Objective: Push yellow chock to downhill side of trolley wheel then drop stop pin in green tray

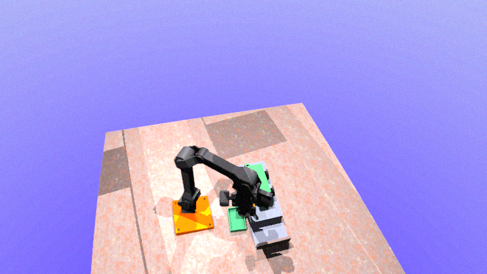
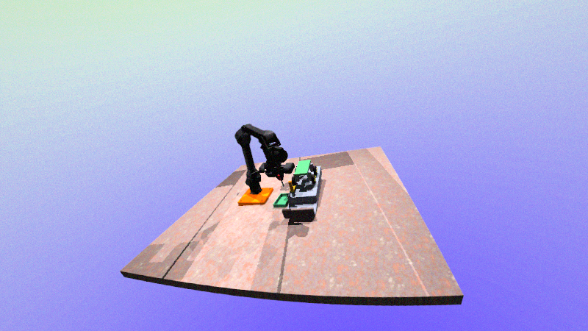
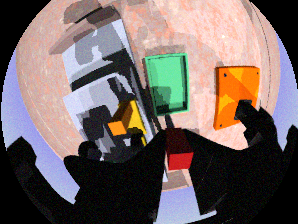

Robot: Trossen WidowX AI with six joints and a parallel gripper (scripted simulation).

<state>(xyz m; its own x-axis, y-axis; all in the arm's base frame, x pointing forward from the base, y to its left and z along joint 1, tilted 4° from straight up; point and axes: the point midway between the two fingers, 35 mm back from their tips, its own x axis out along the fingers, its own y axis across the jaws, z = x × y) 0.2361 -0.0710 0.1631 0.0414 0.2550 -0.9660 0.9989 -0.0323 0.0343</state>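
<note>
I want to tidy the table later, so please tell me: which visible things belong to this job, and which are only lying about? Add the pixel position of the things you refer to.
Job:
- trolley [image 1: 260,175] [image 2: 303,167]
- ramp [image 1: 270,233] [image 3: 100,47]
- chock [image 2: 291,186] [image 3: 131,116]
- stop pin [image 2: 279,177] [image 3: 179,150], in the tool [image 3: 172,133]
- green tray [image 1: 237,220] [image 2: 281,200] [image 3: 167,84]

Lying about:
- nothing; the orange plate [image 1: 193,223] [image 2: 254,199] [image 3: 227,105] carries the arm

Matt black arm [image 1: 218,163] [image 2: 246,154], smooth plastic-looking green tray [image 1: 237,220] [image 2: 281,200] [image 3: 167,82], speckled stone-like tabletop [image 1: 327,211] [image 2: 349,255] [image 3: 200,30]

The arm [image 1: 218,163] [image 2: 246,154] is finished in matte black, with rounded joint housings. Its foot is bolted to a square orange base plate [image 1: 193,226] [image 2: 246,201] [image 3: 226,107], well apart from the gripper [image 2: 278,176] [image 3: 172,133]; dark screws are set near the corners.
</note>
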